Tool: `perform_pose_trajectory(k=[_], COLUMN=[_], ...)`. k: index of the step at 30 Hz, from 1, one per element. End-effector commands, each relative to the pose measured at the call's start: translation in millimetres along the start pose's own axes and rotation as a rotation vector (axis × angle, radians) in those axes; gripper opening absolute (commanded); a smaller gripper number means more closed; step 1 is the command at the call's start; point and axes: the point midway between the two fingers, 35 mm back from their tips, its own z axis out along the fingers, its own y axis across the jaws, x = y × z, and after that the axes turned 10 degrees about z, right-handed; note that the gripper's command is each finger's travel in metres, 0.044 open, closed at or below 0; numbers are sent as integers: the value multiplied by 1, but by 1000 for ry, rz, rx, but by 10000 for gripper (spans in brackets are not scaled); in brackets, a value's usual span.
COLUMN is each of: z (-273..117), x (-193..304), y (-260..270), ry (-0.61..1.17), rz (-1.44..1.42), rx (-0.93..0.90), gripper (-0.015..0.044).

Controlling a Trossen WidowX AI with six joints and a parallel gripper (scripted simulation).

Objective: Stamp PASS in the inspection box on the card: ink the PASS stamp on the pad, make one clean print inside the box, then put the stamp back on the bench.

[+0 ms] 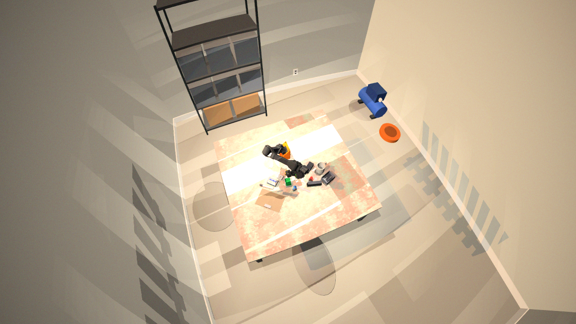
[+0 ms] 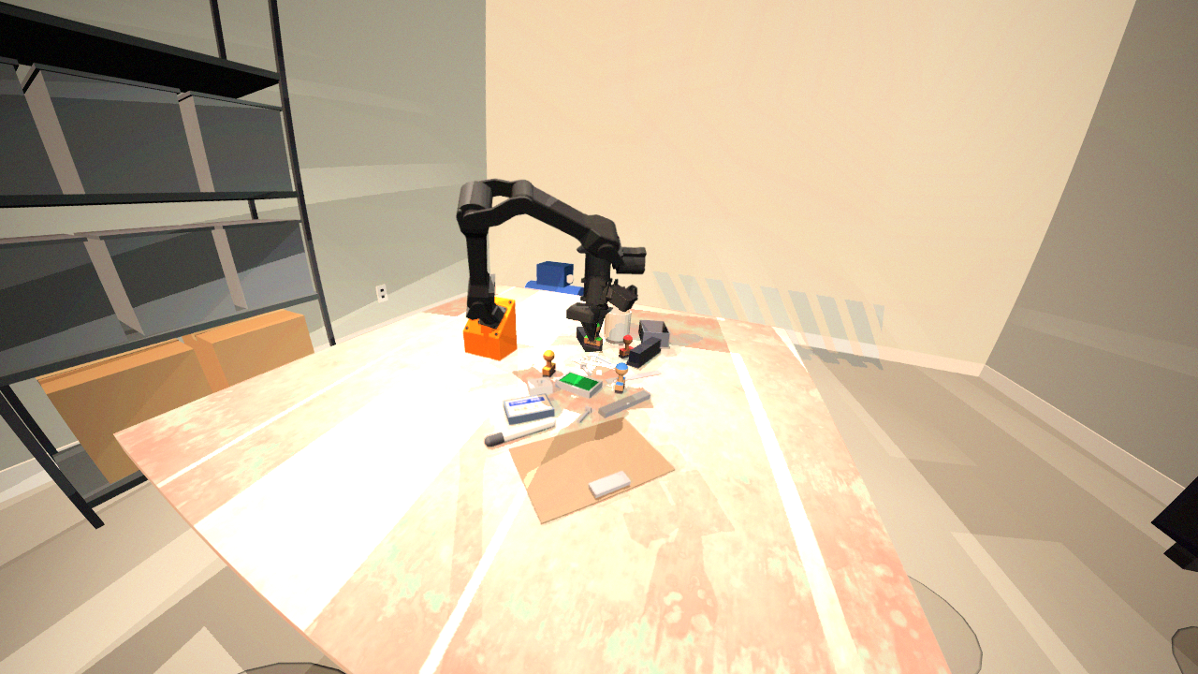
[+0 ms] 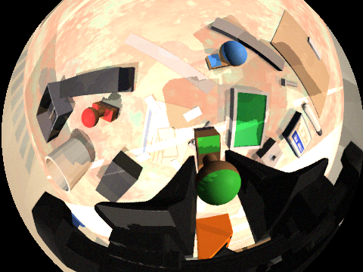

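Jaws part-way closed, pinched on the green-topped stamp [image 2: 590,342] [image 3: 218,183]; the gripper [image 1: 299,175] [image 2: 591,333] [image 3: 210,157] has one black finger on each side of it. That is presumably the PASS stamp, its colour matching the green ink pad [image 1: 288,181] [image 2: 578,383] [image 3: 249,119]. Its round knob faces the wrist and its block points toward the bench, which suits a straight press. Gripping from the sides leaves the printing face free, though I can't see that face or tell whether it carries ink.

White blocks [image 3: 193,113] lie around the pale card [image 2: 591,363] [image 3: 156,132], probably to stop it sliding or lifting with the stamp. The pad sits beside the card, so the trip between them is short. If the face is dry, inking should come next, with the stamp kept level. The red stamp [image 1: 311,178] [image 2: 626,344] [image 3: 91,117] and blue stamp [image 1: 294,188] [image 2: 620,376] [image 3: 233,54] stand apart from the card, but a low swing could knock the blue one near the pad.
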Motion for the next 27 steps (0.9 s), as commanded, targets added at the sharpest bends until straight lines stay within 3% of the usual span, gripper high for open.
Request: perform_pose_trajectory(k=[1,17,27], z=[-2,1,9], x=[-14,-37,-37], y=[-25,-144,-149], ry=[-7,-11,-10], rz=[0,9,9], rx=[-4,28,29], gripper=[0,0,0])
